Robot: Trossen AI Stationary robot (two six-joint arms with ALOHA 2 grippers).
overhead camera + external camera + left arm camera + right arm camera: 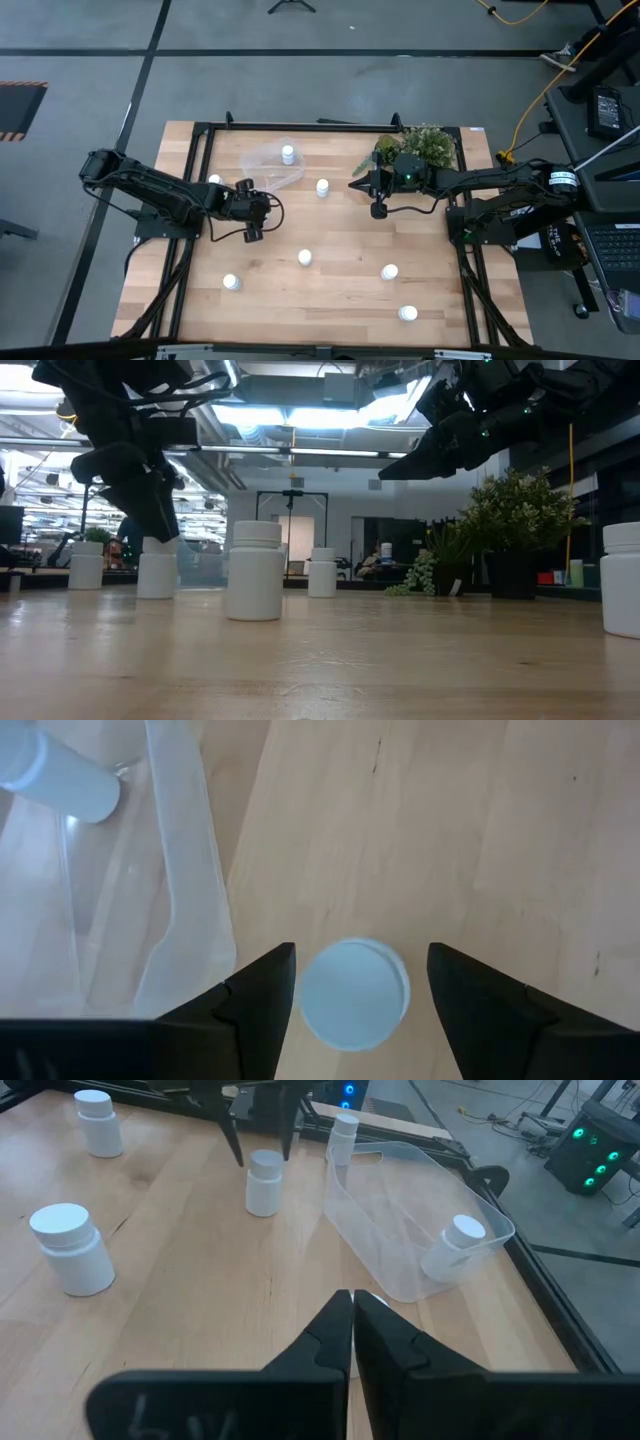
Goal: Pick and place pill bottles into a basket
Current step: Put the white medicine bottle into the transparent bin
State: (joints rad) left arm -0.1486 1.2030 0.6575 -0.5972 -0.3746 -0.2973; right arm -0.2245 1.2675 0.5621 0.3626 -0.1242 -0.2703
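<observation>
My left gripper [361, 950] is open, its fingers either side of an upright white pill bottle [353, 992] next to the clear basket [185, 870]. From above, this gripper [246, 193] and that bottle [244, 186] sit just in front of the basket [268, 162]. One bottle [288, 153] lies inside the basket. Others stand loose on the table: [214, 180], [323, 187], [305, 257]. My right gripper [353, 185] hangs shut and holds nothing, right of the basket above the table. In its own view the fingers [353, 1295] meet in front of the basket [385, 1270].
More bottles stand toward the front of the table [231, 282], [389, 271], [407, 313]. A green bushy plant [425, 145] stands at the back right, close behind my right arm. A black metal frame [200, 130] borders the wooden table.
</observation>
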